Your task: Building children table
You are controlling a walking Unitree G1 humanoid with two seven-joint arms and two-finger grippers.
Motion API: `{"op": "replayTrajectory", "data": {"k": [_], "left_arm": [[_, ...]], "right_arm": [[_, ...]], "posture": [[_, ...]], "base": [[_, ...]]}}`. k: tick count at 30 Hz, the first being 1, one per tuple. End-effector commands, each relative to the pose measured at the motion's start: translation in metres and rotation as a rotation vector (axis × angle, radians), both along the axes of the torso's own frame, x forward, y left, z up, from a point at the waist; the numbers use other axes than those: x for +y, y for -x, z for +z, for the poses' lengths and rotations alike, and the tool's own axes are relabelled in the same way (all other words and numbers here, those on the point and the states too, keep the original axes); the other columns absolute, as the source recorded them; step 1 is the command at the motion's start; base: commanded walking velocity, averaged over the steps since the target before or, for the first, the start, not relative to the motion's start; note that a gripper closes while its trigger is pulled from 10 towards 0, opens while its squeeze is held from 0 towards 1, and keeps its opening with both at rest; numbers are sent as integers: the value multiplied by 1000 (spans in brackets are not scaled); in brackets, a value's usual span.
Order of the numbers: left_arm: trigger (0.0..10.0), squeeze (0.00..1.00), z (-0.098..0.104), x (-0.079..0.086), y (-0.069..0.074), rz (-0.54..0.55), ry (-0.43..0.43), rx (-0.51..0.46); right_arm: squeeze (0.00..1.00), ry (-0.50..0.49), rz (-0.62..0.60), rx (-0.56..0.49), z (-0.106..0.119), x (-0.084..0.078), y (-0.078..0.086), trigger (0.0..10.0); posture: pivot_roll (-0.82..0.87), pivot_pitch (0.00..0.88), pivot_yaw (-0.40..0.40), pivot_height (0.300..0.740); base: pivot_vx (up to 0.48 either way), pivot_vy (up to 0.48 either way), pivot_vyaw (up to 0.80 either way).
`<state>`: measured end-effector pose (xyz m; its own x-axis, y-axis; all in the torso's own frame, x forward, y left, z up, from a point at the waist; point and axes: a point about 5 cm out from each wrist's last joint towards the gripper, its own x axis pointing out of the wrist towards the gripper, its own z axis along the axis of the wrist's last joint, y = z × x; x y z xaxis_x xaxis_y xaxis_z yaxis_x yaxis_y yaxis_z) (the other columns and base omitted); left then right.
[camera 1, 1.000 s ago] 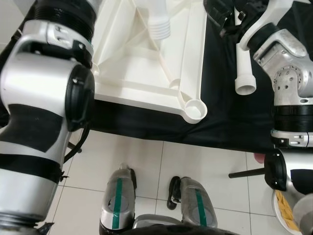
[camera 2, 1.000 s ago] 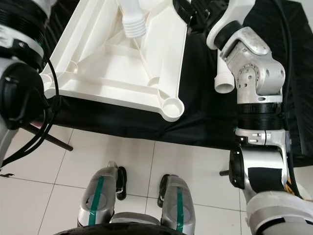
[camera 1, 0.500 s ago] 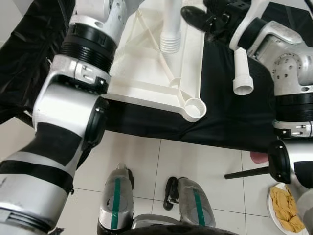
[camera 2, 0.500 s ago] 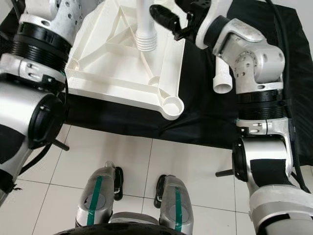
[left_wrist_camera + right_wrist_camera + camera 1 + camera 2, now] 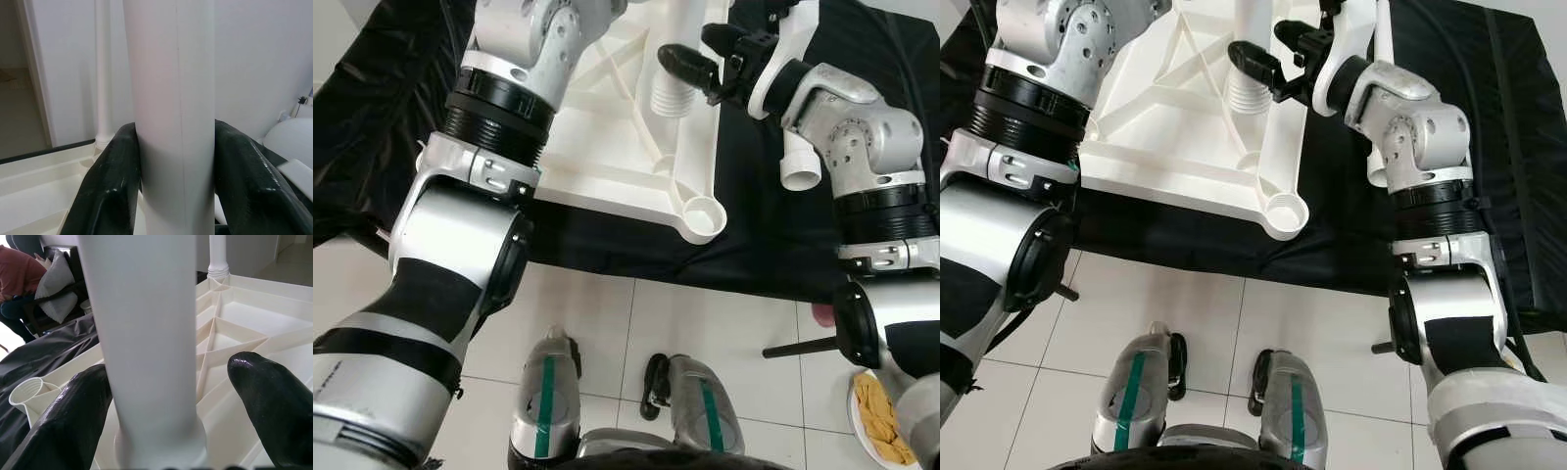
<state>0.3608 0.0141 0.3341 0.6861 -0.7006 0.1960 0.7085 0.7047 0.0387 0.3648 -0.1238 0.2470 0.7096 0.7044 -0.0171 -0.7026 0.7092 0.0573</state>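
White plastic dominates the scene: an upturned children's tabletop (image 5: 607,147) is laid on a black sheet (image 5: 773,245) spread over a table, its ribbed underside facing up and an open round socket (image 5: 703,215) seen at the near corner. A white table leg (image 5: 668,93) is held upright over the tabletop, its ribbed threaded end pointing down near the right-hand edge of the underside.

The left gripper (image 5: 171,161) is seen in its wrist view clamped on the smooth shaft of this leg, one black finger pressed against each side of the tube. The left arm (image 5: 499,127) is raised across the tabletop from the robot's left.

The right gripper (image 5: 171,401) is spread wide around the same leg, lower down by the threaded end; in the wrist view its two black fingers (image 5: 58,416) are set on either side of the tube with gaps visible, and whether either pad is touching cannot be told. In the head views one of its fingers (image 5: 1255,61) is seen just beside the ribbed end.

A second white leg (image 5: 800,162) is laid flat on the sheet beside the tabletop, partly hidden behind the right arm (image 5: 862,127). Another leg (image 5: 218,257) is already stood upright in a far corner of the tabletop. The robot's feet (image 5: 626,401) are seen on the tiles below, and a basin with a yellow cloth in it is set at the right edge.
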Motion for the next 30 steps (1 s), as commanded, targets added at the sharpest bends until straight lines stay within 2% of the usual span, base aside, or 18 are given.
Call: {"op": "replayTrajectory", "data": {"k": [1,12,13,14,16,17,23,25,30], "left_arm": [[10000,0,1,-13,16,-256,-62,-49],[10000,0,-1,-14,22,-265,-78,-63],[10000,0,-1,-14,23,-267,-83,-65],[10000,0,-2,-14,24,-265,-87,-64],[10000,0,-2,-14,24,-265,-87,-64],[10000,0,-2,-14,24,-262,-92,-65],[10000,0,-4,-14,27,-269,-117,-93],[10000,0,-6,-19,33,-305,-147,-127],[10000,0,-9,-22,38,-342,-153,-129]], "right_arm": [[0,5,-20,-19,6,-1,-5,10000],[0,19,-27,-39,12,-2,-10,10000],[0,22,-24,-40,13,-2,-11,7922],[0,22,-20,-36,14,-2,-12,2510],[0,22,-20,-36,14,-2,-12,2510],[0,21,-11,-33,15,-1,-13,0],[0,16,7,-26,14,0,-13,0],[0,11,16,-19,13,1,-12,0],[0,6,20,-17,12,2,-11,0]], "posture": [[74,19,-31,740],[77,17,-32,740],[78,17,-32,740],[80,18,-33,740],[80,18,-33,740],[80,18,-31,740],[79,24,-27,740],[77,30,-25,740],[78,32,-23,740]], "base": [[0,0,0],[0,0,0],[0,0,0],[0,0,0],[0,0,0],[0,0,0],[0,0,0],[0,0,0],[0,0,0]]}}
